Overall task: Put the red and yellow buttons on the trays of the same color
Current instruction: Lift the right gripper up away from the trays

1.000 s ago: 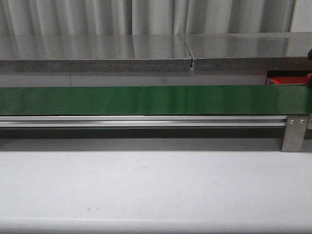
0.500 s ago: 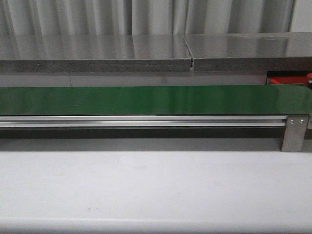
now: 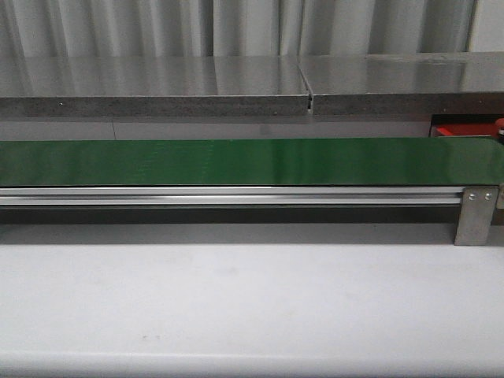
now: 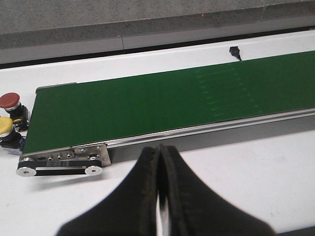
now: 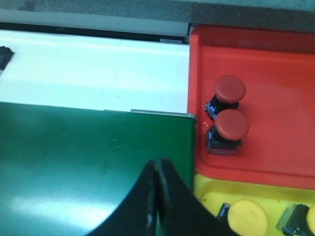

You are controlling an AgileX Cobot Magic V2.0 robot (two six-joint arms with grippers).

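A pale grey tabletop [image 3: 236,307] fills the near ground of the front view, and beyond it the green conveyor belt [image 3: 236,161] runs across on its aluminium rail [image 3: 236,195], backed by a grey stone-like ledge [image 3: 157,87] and corrugated metal wall [image 3: 236,24]. No arm shows in that view.

In the left wrist view, the left gripper [image 4: 158,196] is clenched with nothing between its fingers, above bare tabletop just short of the belt. A red button [image 4: 10,102] and a yellow button [image 4: 6,127] sit off the belt's end, at about ten o'clock from the gripper, close together.

In the right wrist view, the right gripper [image 5: 156,201] is likewise clenched and empty over the belt's other end. Just beyond, at about two o'clock, the red tray [image 5: 275,73] holds two red buttons [image 5: 230,88] [image 5: 231,125]; the yellow tray [image 5: 206,189], at about three o'clock, holds yellow buttons [image 5: 248,216].

The belt itself carries nothing visible, so the step in hand is probably waiting or fetching. Done well, a gripper should open before descending and close on the button's dark base or cap squarely, without nudging its neighbour.
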